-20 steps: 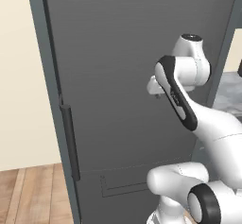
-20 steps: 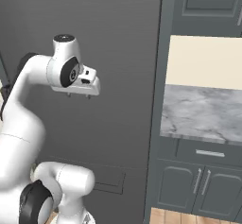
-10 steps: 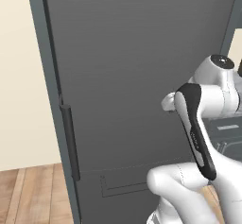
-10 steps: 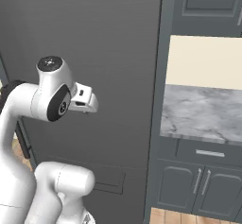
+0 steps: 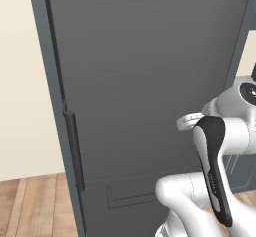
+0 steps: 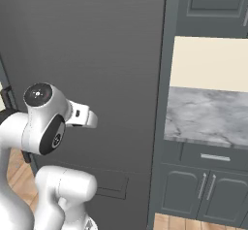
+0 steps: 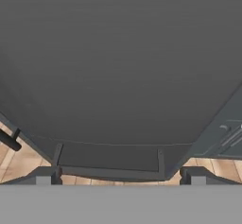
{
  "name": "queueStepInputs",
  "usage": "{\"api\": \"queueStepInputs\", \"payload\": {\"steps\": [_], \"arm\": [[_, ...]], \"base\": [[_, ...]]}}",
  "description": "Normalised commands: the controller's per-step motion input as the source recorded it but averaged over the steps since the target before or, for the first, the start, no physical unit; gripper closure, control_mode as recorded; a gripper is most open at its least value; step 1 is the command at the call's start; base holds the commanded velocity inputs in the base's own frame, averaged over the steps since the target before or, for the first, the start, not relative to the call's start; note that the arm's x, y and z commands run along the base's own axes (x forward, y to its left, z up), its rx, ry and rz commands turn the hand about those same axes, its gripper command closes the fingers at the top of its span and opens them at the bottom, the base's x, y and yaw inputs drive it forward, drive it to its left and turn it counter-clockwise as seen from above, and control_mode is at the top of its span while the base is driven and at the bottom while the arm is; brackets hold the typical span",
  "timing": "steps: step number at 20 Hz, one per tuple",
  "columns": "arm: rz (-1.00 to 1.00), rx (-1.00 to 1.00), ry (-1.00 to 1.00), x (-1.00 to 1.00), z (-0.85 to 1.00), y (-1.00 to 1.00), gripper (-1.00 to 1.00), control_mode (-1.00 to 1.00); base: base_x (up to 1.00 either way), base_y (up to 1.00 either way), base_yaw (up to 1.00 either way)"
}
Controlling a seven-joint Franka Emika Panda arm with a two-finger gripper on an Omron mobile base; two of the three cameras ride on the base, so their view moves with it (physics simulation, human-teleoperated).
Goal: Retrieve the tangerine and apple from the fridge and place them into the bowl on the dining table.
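Two dark fingertips (image 7: pixel 43 176) rise at the bottom of the hand view, set far apart near the left and right edges, so the gripper (image 7: pixel 120 176) stands wide with nothing between its fingers. It faces the closed fridge (image 7: pixel 118 67), whose dark grey door spreads across that view, with a protruding horizontal bar handle low on the fridge front just above the fingertips. At the left edge of the hand view a short piece of the black bar handle (image 7: pixel 9 141) pokes in, and wood floor (image 7: pixel 19 159) shows under the door. At the right edge are dark cabinet fronts (image 7: pixel 226 138) with thin pulls. The left base view gives the handle (image 5: pixel 74 151) at full length, upright along the door's left edge, with a cream wall (image 5: pixel 22 81) beyond it and the white arm (image 5: pixel 215 161) bent at the lower right, its hand end turned toward the door. The right base view shows the arm (image 6: pixel 43 122) from the other side at the lower left, again pointing at the door, and adds what lies right of the fridge (image 6: pixel 87 54): a grey marble counter (image 6: pixel 206 120) with a cream wall above, a drawer (image 6: pixel 215 157) below, and cabinet doors (image 6: pixel 203 185) under that. Fruit, bowl and table cannot be seen; the door hides whatever is inside.
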Motion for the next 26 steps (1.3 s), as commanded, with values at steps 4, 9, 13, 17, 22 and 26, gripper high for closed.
{"api": "queueStepInputs", "payload": {"steps": [4,9,13,17,22,26], "arm": [[0.00,0.00,0.00,0.00,0.00,0.00,-1.00,1.00],[0.00,0.00,0.00,0.00,0.00,0.00,-1.00,1.00],[0.00,0.00,0.00,0.00,0.00,0.00,-1.00,1.00],[0.00,0.00,0.00,0.00,0.00,0.00,-1.00,1.00],[0.00,0.00,0.00,0.00,0.00,0.00,-1.00,1.00],[0.00,0.00,0.00,0.00,0.00,0.00,-1.00,1.00]], "base": [[0.00,0.00,0.00],[-0.33,0.00,0.00],[-0.63,0.09,0.00],[-0.55,0.15,0.00],[-0.46,0.36,0.00],[-0.44,0.55,0.00]]}}
